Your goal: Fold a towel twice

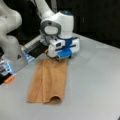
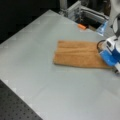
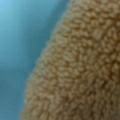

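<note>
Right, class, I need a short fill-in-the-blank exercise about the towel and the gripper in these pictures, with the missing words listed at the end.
1. The towel lies on the table as a long, narrow strip, so it is already ____ at least once.
2. The gripper is down at one ____ of the strip.
3. In the wrist view, the fuzzy ____ fills most of the picture.
4. The gripper's body is white and ____.

Missing words: folded; end; towel; blue

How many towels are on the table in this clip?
1. The towel lies as a long folded strip on the grey table, with the gripper down at its far end in one front view, its right end in the other.
</note>
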